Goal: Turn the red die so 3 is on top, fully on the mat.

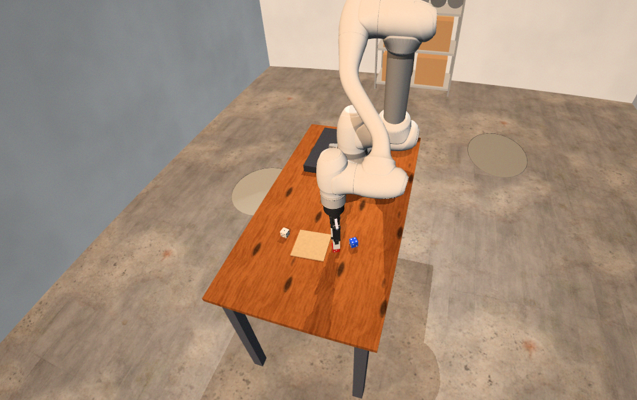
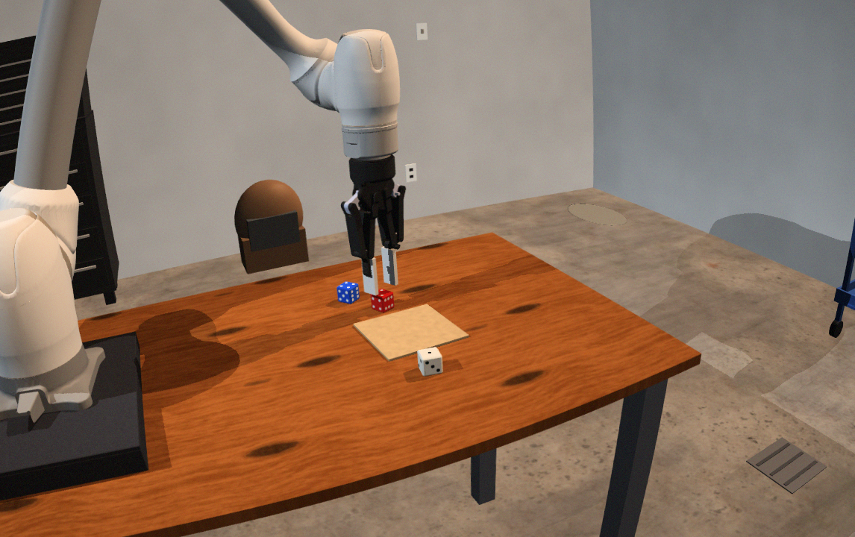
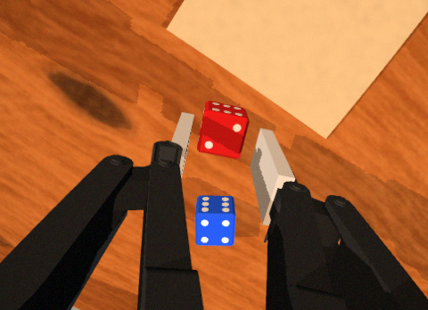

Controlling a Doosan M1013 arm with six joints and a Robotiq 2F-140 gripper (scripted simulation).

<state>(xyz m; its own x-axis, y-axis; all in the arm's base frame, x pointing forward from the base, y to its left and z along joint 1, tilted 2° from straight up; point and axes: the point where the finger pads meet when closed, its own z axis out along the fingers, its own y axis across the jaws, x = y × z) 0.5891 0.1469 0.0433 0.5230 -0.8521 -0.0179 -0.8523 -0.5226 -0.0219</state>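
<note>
gripper (image 2: 380, 279) hangs just above the red die (image 2: 382, 300), fingers partly apart with a gap wider than the die, gripping nothing; pads (image 3: 271, 173) flank the die in the wrist view, no contact visible; landmark is the mat (image 2: 409, 330), exterior view, left to right: blue die (image 2: 348, 292) off the mat's far left; red die on bare table (image 2: 324, 407), just beside the mat's far edge, not on it; white die (image 2: 429, 361) just off the mat's near edge
</note>
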